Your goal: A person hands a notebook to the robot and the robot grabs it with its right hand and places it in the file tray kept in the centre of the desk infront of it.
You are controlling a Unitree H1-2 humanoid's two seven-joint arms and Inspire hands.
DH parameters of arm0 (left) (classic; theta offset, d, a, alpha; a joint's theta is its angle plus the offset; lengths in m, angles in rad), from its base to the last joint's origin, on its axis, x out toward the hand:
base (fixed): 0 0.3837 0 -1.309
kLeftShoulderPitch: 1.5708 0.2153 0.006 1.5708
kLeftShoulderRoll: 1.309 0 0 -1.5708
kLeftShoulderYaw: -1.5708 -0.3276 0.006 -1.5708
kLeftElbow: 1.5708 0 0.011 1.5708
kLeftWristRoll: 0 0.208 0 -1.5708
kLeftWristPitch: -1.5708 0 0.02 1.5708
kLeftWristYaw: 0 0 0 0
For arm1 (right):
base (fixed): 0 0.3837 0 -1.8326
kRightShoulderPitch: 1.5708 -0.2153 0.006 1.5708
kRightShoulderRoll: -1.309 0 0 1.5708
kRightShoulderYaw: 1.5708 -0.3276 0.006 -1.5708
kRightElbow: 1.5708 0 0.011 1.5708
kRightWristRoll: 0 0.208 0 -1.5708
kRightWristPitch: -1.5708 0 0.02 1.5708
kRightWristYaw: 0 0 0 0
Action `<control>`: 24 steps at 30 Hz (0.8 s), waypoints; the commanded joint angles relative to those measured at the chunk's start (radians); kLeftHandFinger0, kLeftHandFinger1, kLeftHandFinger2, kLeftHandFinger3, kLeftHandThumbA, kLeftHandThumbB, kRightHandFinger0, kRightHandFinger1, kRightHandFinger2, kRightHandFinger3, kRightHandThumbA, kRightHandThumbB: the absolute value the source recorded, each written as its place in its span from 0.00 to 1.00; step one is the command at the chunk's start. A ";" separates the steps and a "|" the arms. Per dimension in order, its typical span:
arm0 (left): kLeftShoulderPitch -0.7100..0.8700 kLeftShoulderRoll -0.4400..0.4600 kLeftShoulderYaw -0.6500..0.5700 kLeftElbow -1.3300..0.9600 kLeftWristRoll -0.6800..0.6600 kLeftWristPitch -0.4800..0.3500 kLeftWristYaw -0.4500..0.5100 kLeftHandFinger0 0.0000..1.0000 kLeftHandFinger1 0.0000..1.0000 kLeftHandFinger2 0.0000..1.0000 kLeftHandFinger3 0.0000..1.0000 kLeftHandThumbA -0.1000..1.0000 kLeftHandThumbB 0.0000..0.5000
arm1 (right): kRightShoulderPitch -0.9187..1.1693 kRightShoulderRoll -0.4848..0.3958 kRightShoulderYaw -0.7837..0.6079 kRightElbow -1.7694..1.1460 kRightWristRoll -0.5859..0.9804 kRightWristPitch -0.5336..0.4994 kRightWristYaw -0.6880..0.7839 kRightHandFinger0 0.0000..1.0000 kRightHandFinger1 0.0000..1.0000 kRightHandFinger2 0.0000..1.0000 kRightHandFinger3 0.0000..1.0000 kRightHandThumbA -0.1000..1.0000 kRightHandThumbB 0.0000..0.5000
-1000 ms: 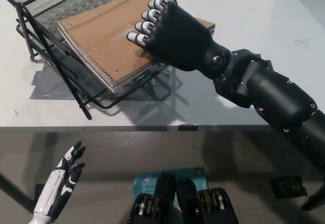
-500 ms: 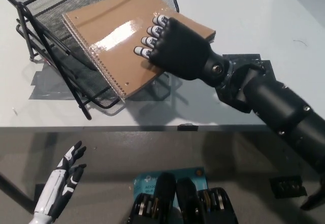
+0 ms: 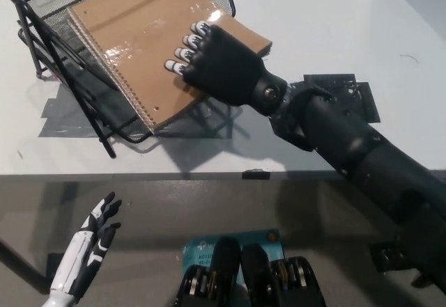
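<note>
A brown spiral notebook (image 3: 139, 42) is held tilted over the front right part of the black wire-mesh file tray (image 3: 63, 14), its spiral edge toward the lower left. My black right hand (image 3: 219, 63) is shut on the notebook's right side, fingertips (image 3: 185, 53) lying on the cover. The notebook's lower corner hangs above the tray's front rim. My white left hand (image 3: 87, 248) rests low at the lower left, below the desk edge, fingers apart and holding nothing.
The tray stands on a white desk (image 3: 313, 14) whose front edge crosses the picture at mid height. Grey tape patches (image 3: 66, 122) lie under the tray and a dark patch (image 3: 348, 95) lies under my right forearm.
My right hand has carried the notebook down and to the left, further over the tray, and tilted it more steeply. The left hand has stayed put.
</note>
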 commanded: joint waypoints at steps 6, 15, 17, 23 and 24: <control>-0.025 0.015 -0.013 -0.029 0.021 -0.010 -0.010 0.87 0.96 0.96 1.00 0.97 0.93 | -0.181 0.025 0.028 -0.025 0.024 -0.015 0.018 0.00 0.00 0.03 0.00 0.96 0.14; -0.030 0.016 -0.018 -0.033 0.014 -0.001 -0.016 0.87 0.95 0.95 1.00 0.95 0.94 | -0.230 -0.011 0.008 -0.107 0.034 -0.024 0.038 0.00 0.00 0.14 0.09 0.98 0.06; -0.030 0.016 -0.019 -0.031 0.016 -0.005 -0.014 0.87 0.95 0.95 1.00 0.95 0.94 | -0.231 -0.023 0.003 -0.135 0.035 -0.023 0.071 0.00 0.00 0.11 0.05 1.00 0.05; -0.028 0.014 -0.023 -0.035 0.016 -0.001 -0.013 0.87 0.95 0.95 1.00 0.95 0.94 | -0.252 -0.022 0.008 -0.095 0.028 -0.024 0.039 0.00 0.00 0.04 0.04 1.00 0.04; -0.027 0.013 -0.024 -0.037 0.016 0.001 -0.013 0.87 0.95 0.95 1.00 0.95 0.94 | -0.254 -0.015 0.010 -0.072 0.030 -0.024 0.030 0.00 0.00 0.04 0.02 0.99 0.06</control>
